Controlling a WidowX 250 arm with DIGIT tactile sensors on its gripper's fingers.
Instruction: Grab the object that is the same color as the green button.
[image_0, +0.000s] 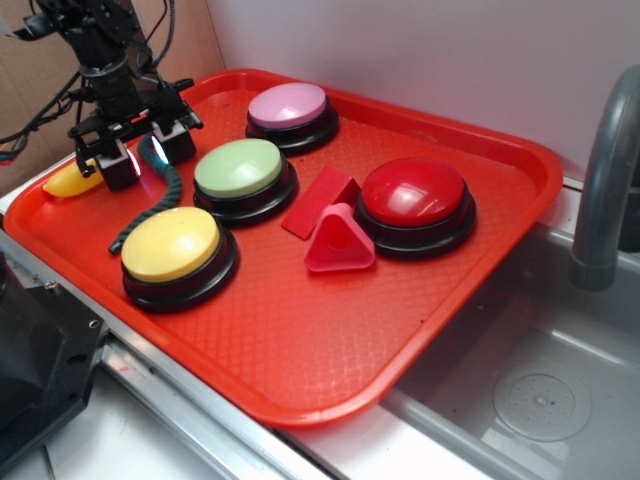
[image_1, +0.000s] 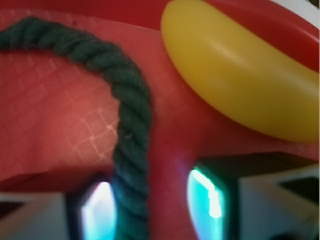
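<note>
The object, a dark green twisted rope, lies wavy on the red tray at its far left, between the banana and the pale-green button. My gripper is low over the rope's upper end with a finger on each side of it. In the wrist view the rope runs down between the two glowing pads, close against the left one, with a wide gap to the right one. The gripper is open.
A yellow banana lies just left of the gripper at the tray's rim, and shows again as the yellow banana in the wrist view. Yellow, pink and red buttons and two red blocks share the tray. A sink basin lies right.
</note>
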